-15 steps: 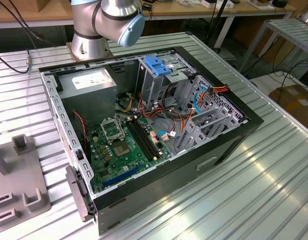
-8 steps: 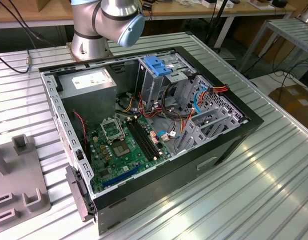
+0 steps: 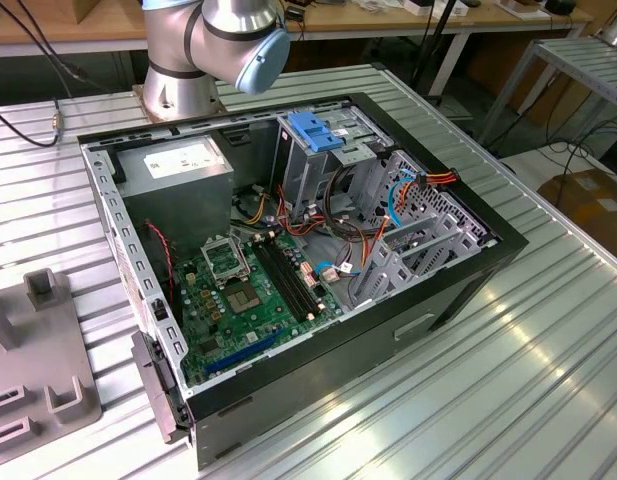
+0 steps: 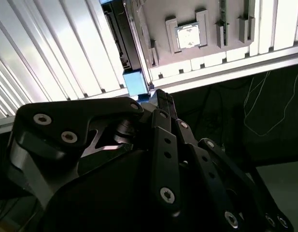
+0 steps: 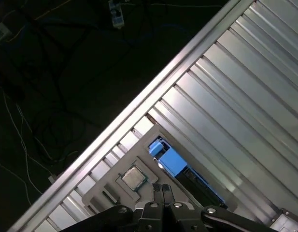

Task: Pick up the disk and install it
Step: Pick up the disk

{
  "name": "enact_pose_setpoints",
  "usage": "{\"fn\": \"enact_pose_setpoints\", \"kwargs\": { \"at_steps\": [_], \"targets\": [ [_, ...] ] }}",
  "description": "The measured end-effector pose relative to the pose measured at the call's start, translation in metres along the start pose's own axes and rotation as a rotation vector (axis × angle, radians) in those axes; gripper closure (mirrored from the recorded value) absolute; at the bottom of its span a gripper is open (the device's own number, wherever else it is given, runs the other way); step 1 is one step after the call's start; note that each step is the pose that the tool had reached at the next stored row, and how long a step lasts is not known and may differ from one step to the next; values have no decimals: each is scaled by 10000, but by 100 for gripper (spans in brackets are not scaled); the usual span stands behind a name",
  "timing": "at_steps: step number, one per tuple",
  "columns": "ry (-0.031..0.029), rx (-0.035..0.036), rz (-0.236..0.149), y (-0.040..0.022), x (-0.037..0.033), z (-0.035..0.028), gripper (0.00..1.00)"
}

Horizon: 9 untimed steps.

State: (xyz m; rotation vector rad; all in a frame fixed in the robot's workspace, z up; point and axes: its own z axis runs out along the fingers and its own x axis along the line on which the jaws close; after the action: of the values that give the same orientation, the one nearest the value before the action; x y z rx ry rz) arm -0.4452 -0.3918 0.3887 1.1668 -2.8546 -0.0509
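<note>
Blue-railed disk stands on edge at the grey fixture, just beyond my gripper, presumably so its end is offered for grasping. Its jaws sit together, holding nothing.

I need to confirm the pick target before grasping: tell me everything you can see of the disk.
The disk shows edge-on in both wrist views: a light-blue plastic end and a long, dark, narrow body. It sits in the grey fixture plate that carries a square chip, on the ribbed metal table. The gripper hangs above it, jaws shut, apart from it.
</note>
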Motion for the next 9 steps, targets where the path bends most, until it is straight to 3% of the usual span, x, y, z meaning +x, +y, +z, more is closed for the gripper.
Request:
{"fn": "enact_pose_setpoints", "kwargs": {
  "at_steps": [9],
  "targets": [
    [77,61,-1477,0,0,0,90]
  ]
}}
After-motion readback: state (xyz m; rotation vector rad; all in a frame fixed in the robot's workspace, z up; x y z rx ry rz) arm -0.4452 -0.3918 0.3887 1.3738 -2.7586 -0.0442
